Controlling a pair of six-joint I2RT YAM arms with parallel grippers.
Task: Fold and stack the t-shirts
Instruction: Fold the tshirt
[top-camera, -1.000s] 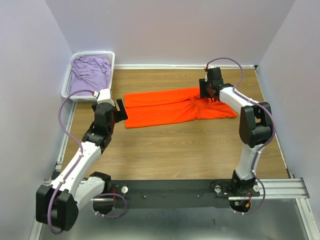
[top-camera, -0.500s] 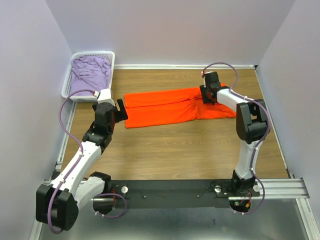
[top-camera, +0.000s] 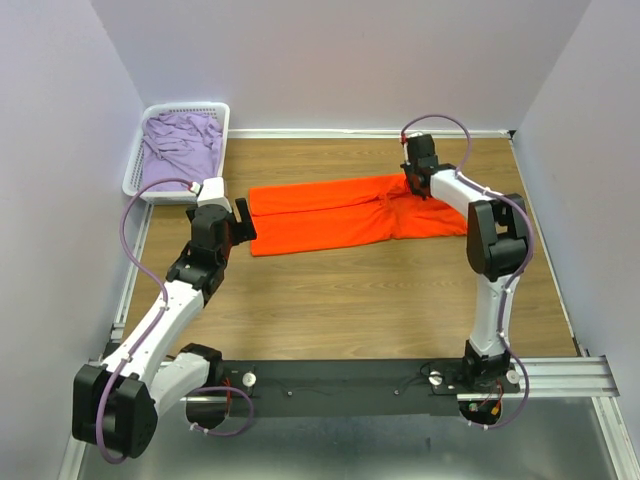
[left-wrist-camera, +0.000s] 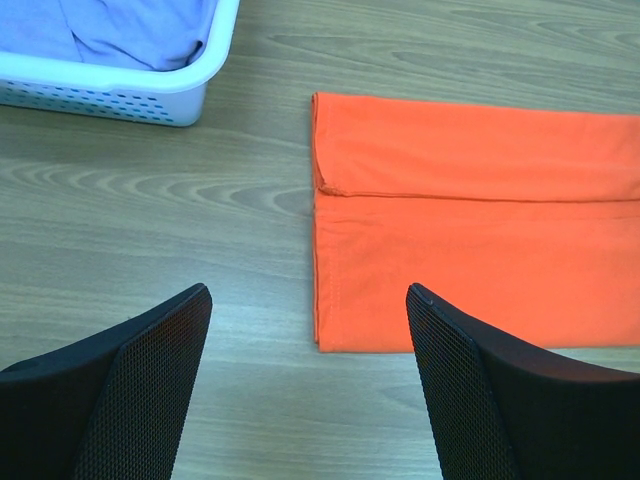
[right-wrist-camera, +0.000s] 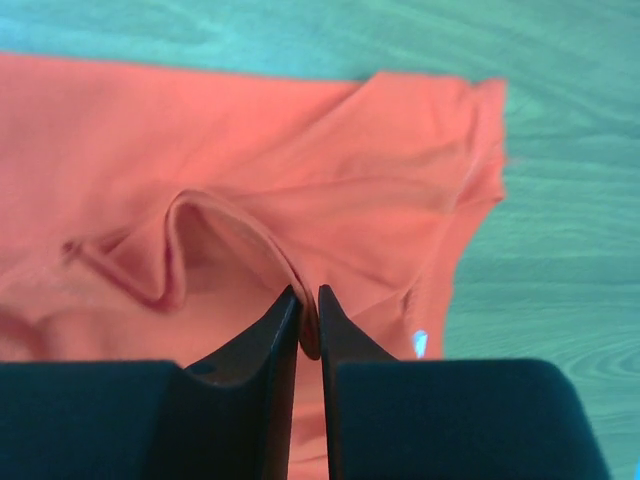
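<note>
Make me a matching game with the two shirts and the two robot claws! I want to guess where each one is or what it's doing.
Column one:
1. orange t-shirt
2. lilac t-shirt
3. left gripper
4. right gripper

Column two:
A. wide open, holding nothing
B. bundled in the white basket
C. shut on a fold of orange cloth
D. lying flat on the wooden table

Right pairs: 1-D, 2-B, 3-A, 4-C
</note>
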